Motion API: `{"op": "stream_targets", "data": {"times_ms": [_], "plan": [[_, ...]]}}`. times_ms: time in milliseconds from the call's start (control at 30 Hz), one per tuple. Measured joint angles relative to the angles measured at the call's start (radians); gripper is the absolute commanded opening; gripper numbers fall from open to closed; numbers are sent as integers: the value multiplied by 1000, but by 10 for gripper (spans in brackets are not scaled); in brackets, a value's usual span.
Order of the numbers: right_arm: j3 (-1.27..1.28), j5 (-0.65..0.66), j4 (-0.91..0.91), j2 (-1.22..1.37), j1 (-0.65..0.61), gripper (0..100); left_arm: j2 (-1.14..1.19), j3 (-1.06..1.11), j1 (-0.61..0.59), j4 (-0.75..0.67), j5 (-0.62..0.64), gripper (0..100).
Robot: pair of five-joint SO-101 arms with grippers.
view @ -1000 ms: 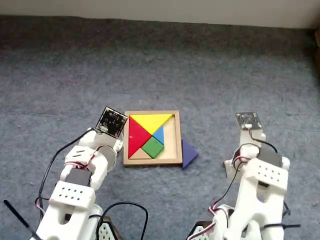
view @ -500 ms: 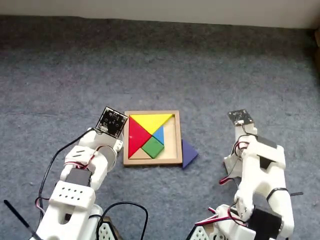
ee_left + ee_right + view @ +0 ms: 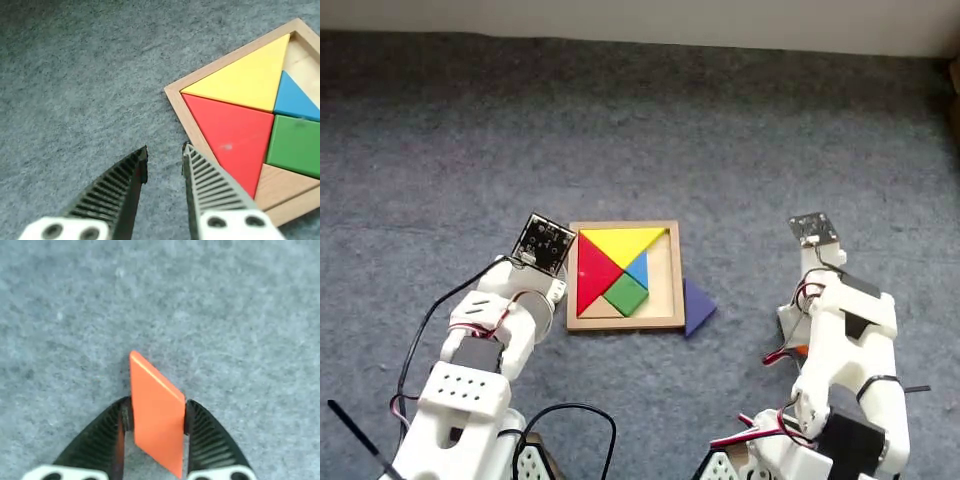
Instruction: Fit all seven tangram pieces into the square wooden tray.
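Right claw is pinching the orange piece across its narrow width, long axis pointing straight ahead, over carpet well right of the tray, whose bare side is facing it.

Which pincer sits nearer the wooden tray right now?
Left. The left pincer hangs open just beside the wooden tray; the right pincer, shut on the orange parallelogram, is farther off, beyond the dark blue triangle.
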Motion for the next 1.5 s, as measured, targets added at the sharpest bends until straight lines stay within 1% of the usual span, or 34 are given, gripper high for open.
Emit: {"op": "stream_targets", "data": {"times_ms": [133,233,433,567,700,967,1133,1200,1300,1333,1433,1500], "plan": [[3,0,83,-112,-31,5,0,0,0,0,0,130],[5,-21,129,-204,-101,8,0,0,0,0,0,130],[5,-276,150,-327,-278,9,0,0,0,0,0,130],[5,-402,152,-354,-413,9,0,0,0,0,0,130],[-9,-506,152,-354,-523,9,0,0,0,0,0,130],[-83,-634,152,-354,-680,9,0,0,0,0,0,130],[-106,-661,132,-354,-746,12,-2,0,0,0,0,130],[-107,-661,83,-354,-749,55,-6,0,0,0,0,130],[-109,-661,43,-341,-752,162,-6,0,-14,0,0,130],[-109,-661,40,-322,-753,180,-6,0,-26,0,0,130],[-124,-661,40,-241,-753,185,-6,0,-48,0,0,130],[-167,-661,77,-216,-753,185,-6,0,-48,0,0,130]]}}
